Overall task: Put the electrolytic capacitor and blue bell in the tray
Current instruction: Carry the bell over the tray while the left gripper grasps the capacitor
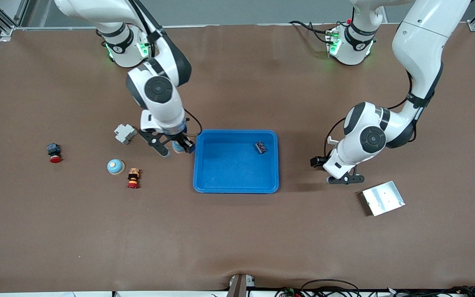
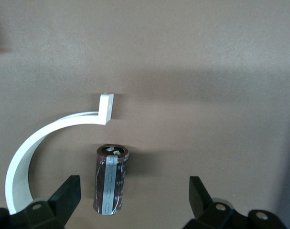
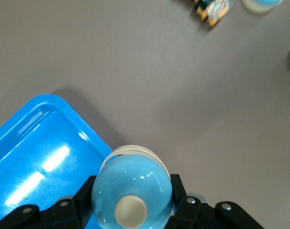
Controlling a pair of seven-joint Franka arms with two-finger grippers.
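Note:
My right gripper is shut on a blue bell with a cream button and base. It holds the bell just outside the rim of the blue tray at the right arm's end; the tray's corner shows beside the bell. My left gripper is open low over the table, toward the left arm's end from the tray. A dark brown electrolytic capacitor with a grey stripe lies on its side between the fingers, touching neither. In the front view my left gripper hides it.
A small dark part lies in the tray. A second blue bell, an orange-and-red button, a red button switch and a grey plastic part lie toward the right arm's end. A silver metal plate lies beside my left gripper.

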